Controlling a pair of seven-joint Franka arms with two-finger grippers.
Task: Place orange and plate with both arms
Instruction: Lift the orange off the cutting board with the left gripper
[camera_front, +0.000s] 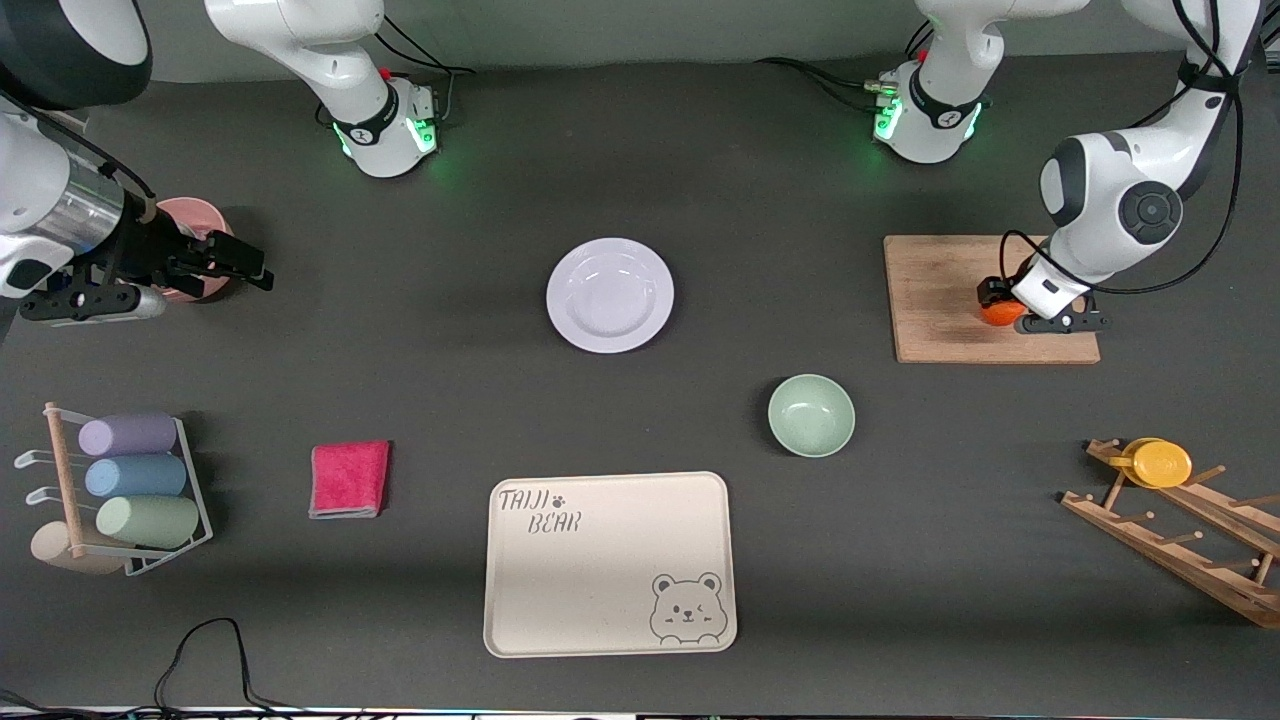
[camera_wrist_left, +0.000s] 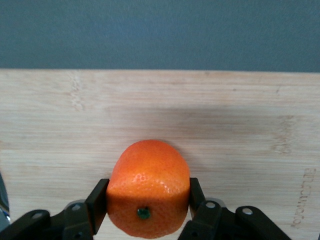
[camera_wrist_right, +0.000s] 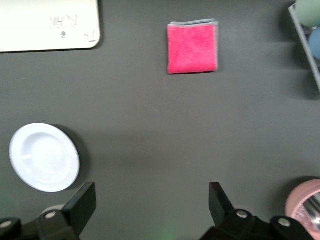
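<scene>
The green bowl (camera_front: 811, 415) has nothing in it. The bear tray (camera_front: 609, 564) is bare, and it is the nearest thing to the front camera in the middle of the surface (camera_front: 450, 380). The white plate (camera_front: 610, 295) has nothing on it either. It lies flat in the middle of the surface, farther from the front camera than the bowl and the tray. The wire rack (camera_front: 190, 500) at my right arm's end holds four cups lying on their sides: a purple cup (camera_front: 128, 435), a blue cup (camera_front: 135, 476), a green cup (camera_front: 147, 521) and a beige cup. The wooden peg rack (camera_front: 1180, 530) at my left arm's end holds a yellow cup (camera_front: 1160, 464).

The orange (camera_wrist_left: 148, 194) sits on the wooden cutting board (camera_front: 940, 290) at my left arm's end. It is round, so it has no long side. In my left wrist view its little green stem spot faces the camera.

My left gripper (camera_wrist_left: 148, 202) is down on the board, and its fingers (camera_wrist_left: 97, 205) pinch the orange from both sides.

My right gripper (camera_wrist_right: 150, 205) waits in the air near a pink cup (camera_front: 195, 262) at my right arm's end. Its fingers (camera_wrist_right: 82, 205) are spread wide with nothing between them. A folded pink cloth (camera_front: 349, 479) lies between the wire rack and the tray.
</scene>
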